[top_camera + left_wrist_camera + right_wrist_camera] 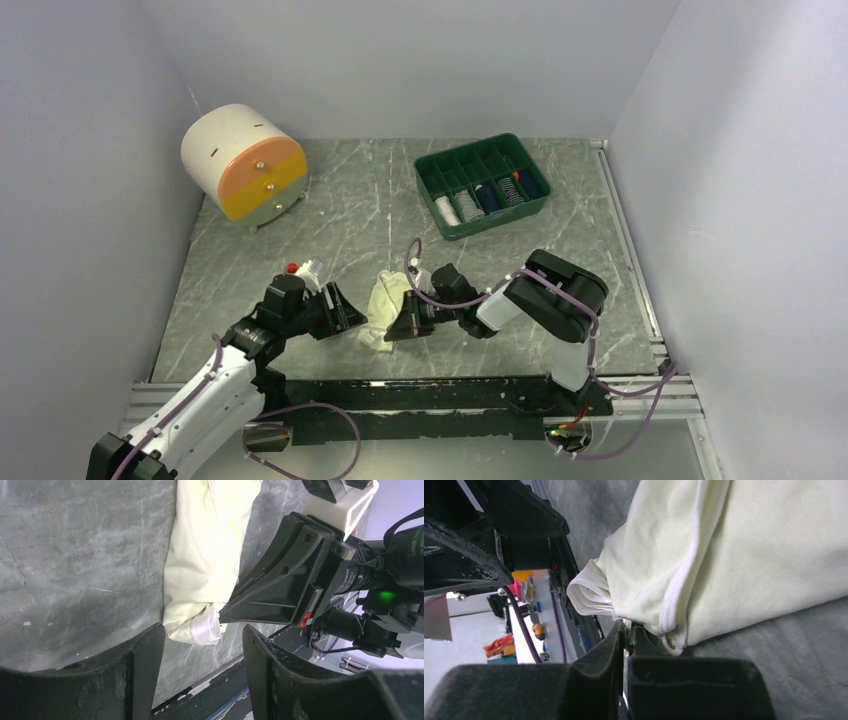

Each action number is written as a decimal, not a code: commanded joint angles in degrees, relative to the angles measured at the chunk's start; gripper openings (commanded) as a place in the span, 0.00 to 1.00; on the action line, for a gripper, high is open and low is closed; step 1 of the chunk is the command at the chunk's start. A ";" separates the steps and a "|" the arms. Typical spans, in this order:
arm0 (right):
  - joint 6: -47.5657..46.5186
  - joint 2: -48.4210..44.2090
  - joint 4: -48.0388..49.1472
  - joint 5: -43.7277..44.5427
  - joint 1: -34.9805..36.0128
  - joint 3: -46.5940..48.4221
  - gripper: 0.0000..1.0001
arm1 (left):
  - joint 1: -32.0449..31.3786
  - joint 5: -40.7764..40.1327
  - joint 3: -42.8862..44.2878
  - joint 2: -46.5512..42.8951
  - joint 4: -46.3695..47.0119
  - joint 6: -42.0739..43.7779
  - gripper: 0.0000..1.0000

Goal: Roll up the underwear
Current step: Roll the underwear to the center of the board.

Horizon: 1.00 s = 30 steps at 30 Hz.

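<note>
The cream-white underwear (381, 300) lies on the marble table as a loose long roll between my two grippers. In the left wrist view the underwear (205, 555) runs up the frame, its white hemmed end nearest my fingers. My left gripper (343, 311) is open just left of the roll's near end. The left gripper (202, 647) has nothing between its fingertips (147, 655). My right gripper (405, 325) is shut on the roll's right side. The right wrist view has the right gripper (626, 630) pinching a thin edge of the underwear (749, 555).
A green divided tray (523, 156) with thread spools stands at the back right. A white round drawer box (243, 162) with an orange and yellow face stands at the back left. A metal rail (628, 250) runs along the table's right edge.
</note>
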 commanded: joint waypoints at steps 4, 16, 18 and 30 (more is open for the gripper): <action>4.30 1.41 0.60 0.70 -1.03 0.02 0.04 | 0.14 4.40 -2.88 -1.59 4.65 0.47 0.66; -0.64 2.22 -9.25 -2.64 -3.09 4.17 0.04 | -2.74 6.83 -4.06 -0.40 8.31 3.52 0.81; -1.88 2.06 -11.11 -3.42 -3.83 4.79 0.04 | -4.28 6.31 -4.12 -0.19 8.18 3.54 0.82; -8.61 4.86 -20.40 -9.66 -6.13 10.34 0.03 | -10.58 -5.63 -2.04 3.01 4.09 5.38 0.81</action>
